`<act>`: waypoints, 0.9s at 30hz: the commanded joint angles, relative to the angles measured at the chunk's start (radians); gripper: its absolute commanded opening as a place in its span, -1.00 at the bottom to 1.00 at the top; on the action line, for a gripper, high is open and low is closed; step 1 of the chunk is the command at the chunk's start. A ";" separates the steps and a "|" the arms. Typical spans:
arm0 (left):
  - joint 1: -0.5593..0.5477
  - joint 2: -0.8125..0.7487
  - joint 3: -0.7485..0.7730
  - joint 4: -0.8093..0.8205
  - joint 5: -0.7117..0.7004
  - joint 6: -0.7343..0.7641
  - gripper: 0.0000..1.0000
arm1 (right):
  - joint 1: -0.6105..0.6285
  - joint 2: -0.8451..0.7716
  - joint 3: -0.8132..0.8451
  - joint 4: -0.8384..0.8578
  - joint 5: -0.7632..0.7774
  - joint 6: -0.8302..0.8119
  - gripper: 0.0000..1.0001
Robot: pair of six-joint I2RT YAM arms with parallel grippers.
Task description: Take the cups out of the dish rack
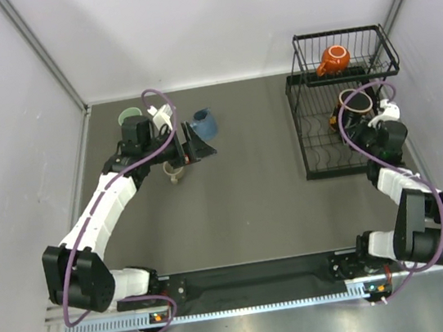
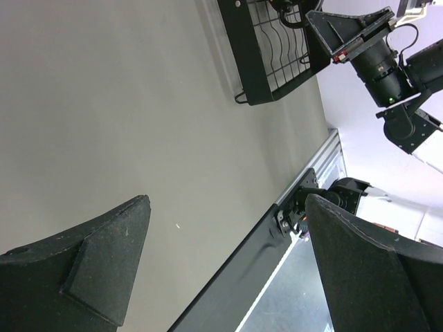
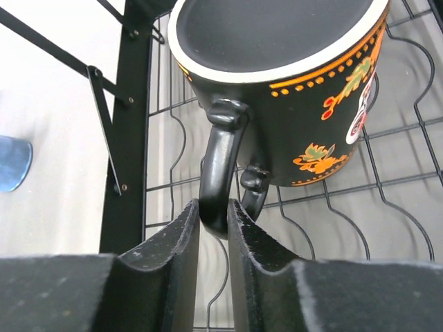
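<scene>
Top view first: the dish rack (image 1: 316, 132) sits at about two o'clock on the dark table (image 1: 250, 195). It is black wire, with a raised basket at its twelve o'clock end, and a small orange mug (image 1: 333, 59) lies in that basket. The right claw (image 1: 353, 120) is down in the lower tier, but from up here the arm and a purple cable hide what it is doing.

The right wrist view settles it. The right claw's two textured black fingers (image 3: 181, 235) are pinched nearly together on the curved handle (image 3: 217, 166) of the black mug (image 3: 291, 104). The mug is glossy, painted with orange and green flowers and a band of orange dots. Its round end towards the camera is dark with a cream rim, and it rests on the rack's wavy wires.

At ten o'clock on the table, the left claw (image 1: 195, 143) hovers with nothing in it. Its wrist view shows the jaws spread wide with only bare matte tabletop between them. The rack's corner (image 2: 266, 62) is at twelve o'clock in that frame.

Around the left claw stand a blue mug (image 1: 204, 124) at one o'clock, a pale green tumbler (image 1: 128, 117) at ten and a small beige mug (image 1: 173, 171) at seven.
</scene>
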 commanded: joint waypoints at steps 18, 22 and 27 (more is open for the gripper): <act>0.011 -0.050 -0.017 0.067 0.023 0.002 0.98 | 0.115 -0.100 0.145 -0.359 0.299 -0.012 0.22; 0.014 -0.052 -0.021 0.079 0.044 -0.005 0.98 | 0.154 -0.086 0.191 -0.411 0.309 -0.073 0.32; 0.014 -0.055 -0.027 0.087 0.053 -0.012 0.98 | 0.163 0.010 0.282 -0.522 0.335 -0.106 0.35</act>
